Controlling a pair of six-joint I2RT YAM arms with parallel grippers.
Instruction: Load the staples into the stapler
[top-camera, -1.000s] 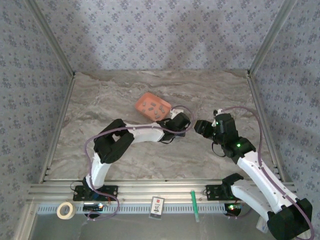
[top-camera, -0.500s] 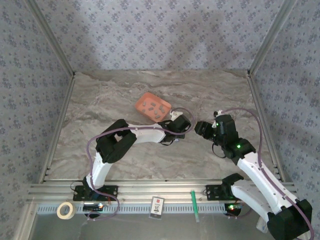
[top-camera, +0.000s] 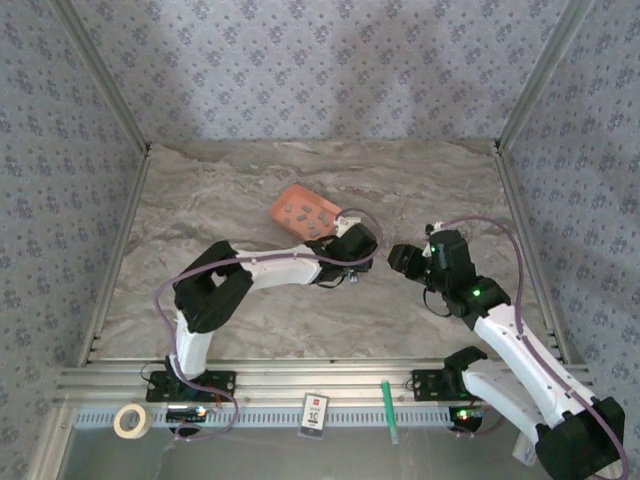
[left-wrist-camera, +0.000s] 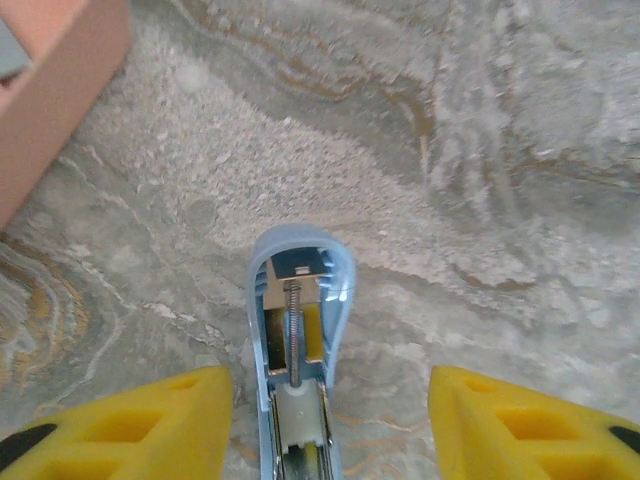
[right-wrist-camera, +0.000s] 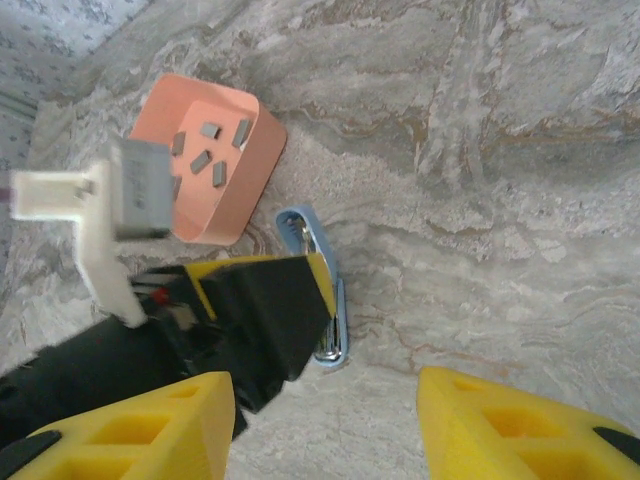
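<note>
On the table: stapler (left-wrist-camera: 297, 350) lies opened, rail exposed, near the tray (right-wrist-camera: 245, 180).
In the tray: loose staples (right-wrist-camera: 201, 160).
Left claw (left-wrist-camera: 328, 405): spread, straddling the stapler, not touching.
Right claw (right-wrist-camera: 325, 415): spread, empty.
Do well: pick one strip, align it lengthwise with the rail.

Hiding part of the small light-blue stapler (right-wrist-camera: 303, 230) behind a black-and-yellow left finger (right-wrist-camera: 265, 305). Cropping the flat orange tray (left-wrist-camera: 55, 100) at one corner.

The left arm stretches from its base toward two o'clock, its left gripper (left-wrist-camera: 330, 410) spread (yellow fingers (left-wrist-camera: 140, 425) well apart). The right arm bends toward eleven o'clock, its right gripper (right-wrist-camera: 325, 420) likewise parted, facing the left wrist (right-wrist-camera: 120, 200).
</note>
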